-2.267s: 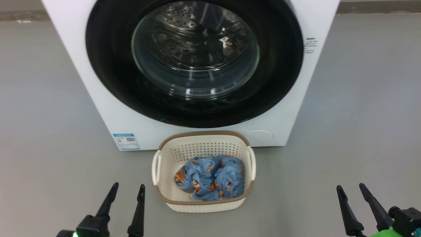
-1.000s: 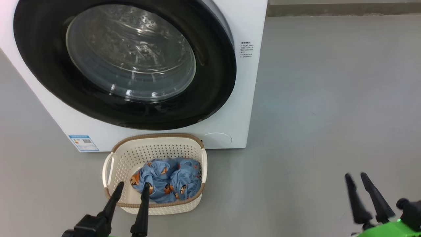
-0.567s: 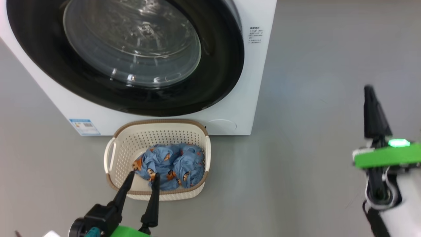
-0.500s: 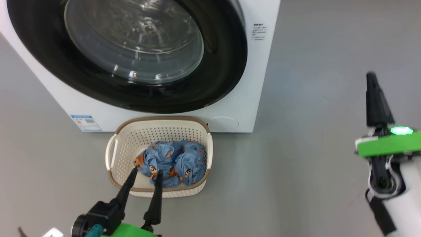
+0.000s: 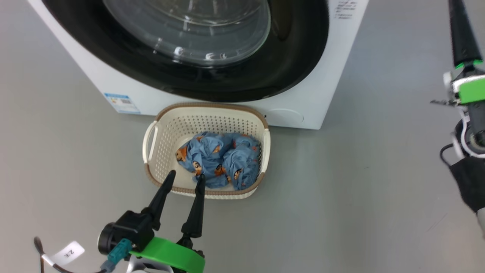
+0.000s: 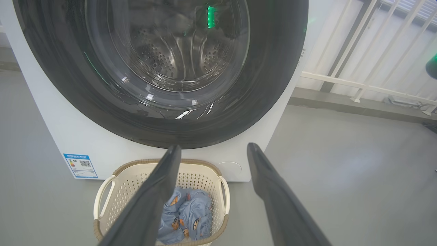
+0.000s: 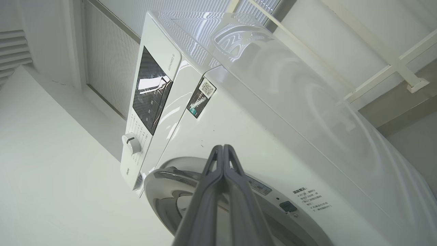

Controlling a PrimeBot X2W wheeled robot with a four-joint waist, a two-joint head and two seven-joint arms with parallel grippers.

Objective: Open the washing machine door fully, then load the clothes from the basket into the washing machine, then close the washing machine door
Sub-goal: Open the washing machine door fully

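left arm (image 5: 166, 256) sits low, jaws spread wide (right arm (image 5: 471, 91) high, jaws pressed together).

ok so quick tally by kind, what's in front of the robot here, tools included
washing machine: 1
washing machine door: 1
basket: 1
heap of clothes: 1 (separate pieces can't be told apart)
tools: 2, left tool open, right tool shut
total: 6

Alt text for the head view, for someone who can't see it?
The washing machine door is ajar; the basket of clothes sits before it. The open left gripper points at the basket; the shut right gripper stands upper right.
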